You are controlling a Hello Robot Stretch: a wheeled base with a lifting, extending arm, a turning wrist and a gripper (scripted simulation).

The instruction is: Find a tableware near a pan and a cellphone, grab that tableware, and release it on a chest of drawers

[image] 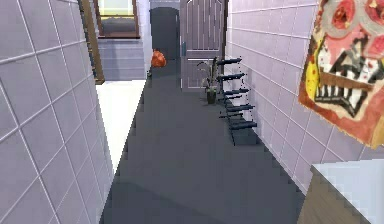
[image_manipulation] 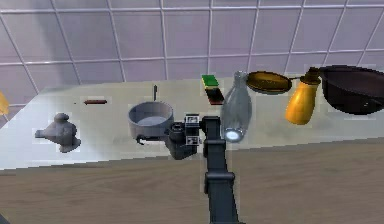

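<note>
The pale worktop (image_manipulation: 110, 152) carries a dark pan (image_manipulation: 352, 88) at its right end and a glass bottle (image_manipulation: 236, 108) beside the end of the arm (image_manipulation: 220, 185). A round grey vessel (image_manipulation: 150, 120) stands on it just left of the fingers (image_manipulation: 176, 148); whether they grasp anything cannot be told.

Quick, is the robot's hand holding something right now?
Gripper: cannot be told whether it holds anything, because a grey pot stands on the counter right at its far end.
</note>
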